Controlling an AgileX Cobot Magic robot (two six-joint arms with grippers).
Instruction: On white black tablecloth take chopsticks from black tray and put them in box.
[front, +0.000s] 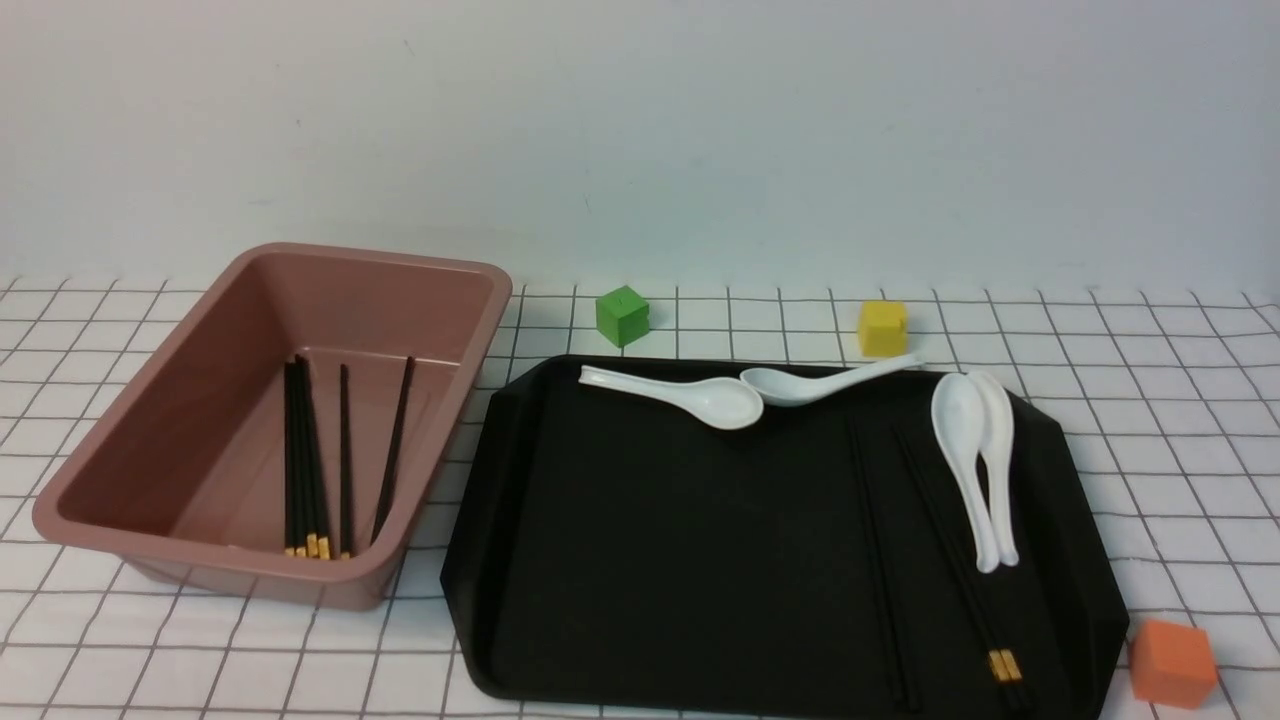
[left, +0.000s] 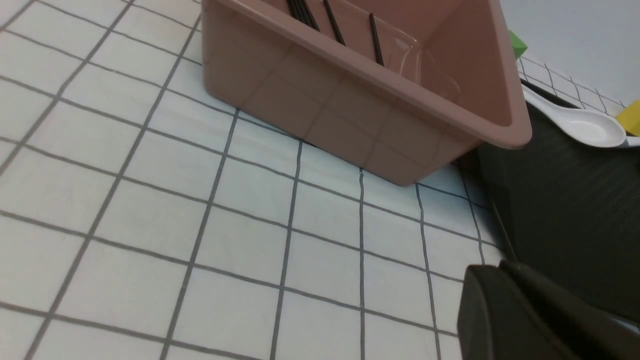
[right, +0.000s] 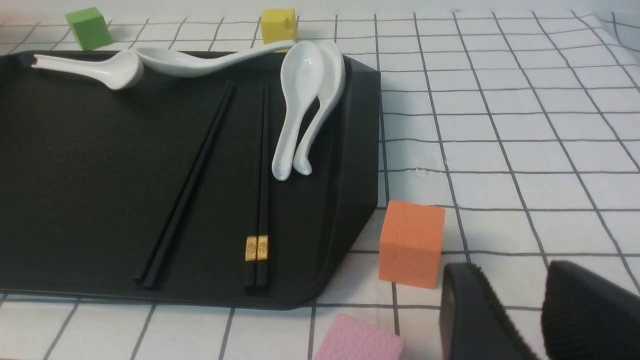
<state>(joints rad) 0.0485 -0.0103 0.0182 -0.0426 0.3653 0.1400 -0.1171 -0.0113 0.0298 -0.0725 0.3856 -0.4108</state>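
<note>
On the white, black-gridded tablecloth (front: 1180, 420) the black tray (front: 650, 560) holds a pair of black chopsticks (front: 958, 560) with gold bands, and more black chopsticks (front: 880, 560) to their left. Both sets also show in the right wrist view, the banded pair (right: 260, 175) and the others (right: 190, 185). The pink-brown box (front: 180, 420) left of the tray holds several chopsticks (front: 300, 460). Neither gripper shows in the front view. My left gripper (left: 500, 272) is shut and empty, low over the cloth near the box (left: 350, 110). My right gripper (right: 510, 280) is open and empty, beside the tray's corner (right: 360, 210).
Several white spoons lie in the tray: two along the far rim (front: 700, 395) and two nested at the right (front: 975, 460). A green cube (front: 622, 315) and a yellow cube (front: 883, 327) stand behind the tray. An orange cube (right: 411, 242) and a pink block (right: 357, 340) sit close to my right gripper.
</note>
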